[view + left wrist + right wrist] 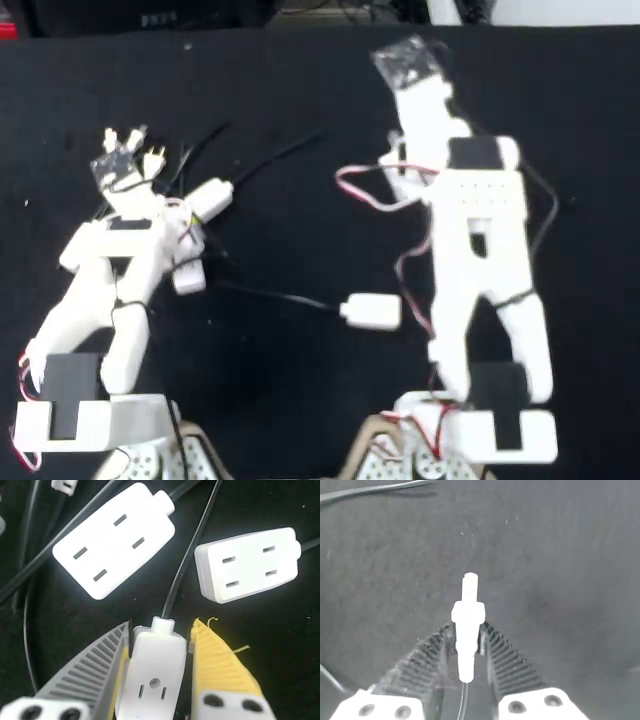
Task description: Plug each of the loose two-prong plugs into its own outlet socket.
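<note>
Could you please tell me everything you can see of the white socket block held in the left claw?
The socket block is a rounded rectangle of glossy white, plastic-looking material. Its face shows two narrow slots and a round hole, all empty. A short neck at its far end leads into a thin black cord. It sits clamped in the left claw, between a grey ribbed finger and a yellow finger, with the black table behind it.

White plug (467, 612) tight in right pincer (467, 628), above black table (560, 555)
</note>
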You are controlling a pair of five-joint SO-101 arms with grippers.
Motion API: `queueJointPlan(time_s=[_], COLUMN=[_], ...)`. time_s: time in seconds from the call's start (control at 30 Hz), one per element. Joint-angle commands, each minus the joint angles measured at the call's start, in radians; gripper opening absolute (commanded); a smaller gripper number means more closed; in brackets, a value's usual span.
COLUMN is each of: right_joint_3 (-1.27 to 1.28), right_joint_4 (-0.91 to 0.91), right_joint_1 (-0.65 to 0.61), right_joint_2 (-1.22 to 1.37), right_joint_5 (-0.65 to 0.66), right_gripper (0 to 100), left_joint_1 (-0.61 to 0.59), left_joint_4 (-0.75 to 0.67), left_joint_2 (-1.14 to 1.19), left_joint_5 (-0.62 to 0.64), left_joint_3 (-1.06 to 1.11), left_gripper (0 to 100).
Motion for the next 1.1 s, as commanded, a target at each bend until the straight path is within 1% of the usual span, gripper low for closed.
queueJointPlan(time_s=[0.0,0.07,0.17,0.23,0.33,0.5,0.57,0.63,0.7,0.73,0.87,0.93,1.0,1.07], right_joint_3=[-0.154,-0.128,-0.018,0.094,0.294,0.530,0.578,0.593,0.591,0.585,0.567,0.549,0.530,0.547], right_joint_4=[0.219,0.313,0.348,0.301,0.121,-0.230,-0.324,-0.376,-0.404,-0.411,-0.414,-0.374,-0.288,-0.219], right_joint_1=[0.003,-0.002,-0.003,0.003,0.026,0.089,0.112,0.129,0.143,0.146,0.147,0.138,0.092,0.012], right_joint_2=[-0.087,-0.081,-0.062,-0.042,-0.004,0.047,0.061,0.077,0.093,0.101,0.097,0.048,-0.033,-0.136], right_joint_5=[0.494,0.640,0.735,0.770,0.801,0.799,0.795,0.733,0.654,0.634,0.623,0.600,0.545,0.503], right_gripper=[1.1,1.1,1.1,1.1,1.1,1.1,1.4,1.6,1.6,1.6,1.1,1.1,1.1,1.1], left_joint_1=[0.016,0.015,0.012,0.013,0.015,0.015,0.015,0.015,0.015,0.015,0.015,0.018,0.035,0.048], left_joint_4=[-0.012,-0.009,-0.008,-0.014,-0.014,-0.014,-0.014,-0.014,-0.014,-0.014,-0.014,-0.006,-0.005,-0.003], left_joint_2=[-0.029,-0.029,-0.029,-0.029,-0.029,-0.029,-0.029,-0.029,-0.029,-0.029,-0.029,-0.037,-0.037,-0.038], left_joint_5=[0.005,0.005,0.003,0.003,0.003,0.003,0.003,0.003,0.003,0.003,0.003,0.003,0.002,-0.025], left_joint_3=[-0.001,0.001,0.005,0.015,0.015,0.015,0.018,0.018,0.019,0.019,0.021,0.022,0.024,0.028], left_gripper=[19,19,19,19,19,19,19,19,19,19,19,19,19,19])
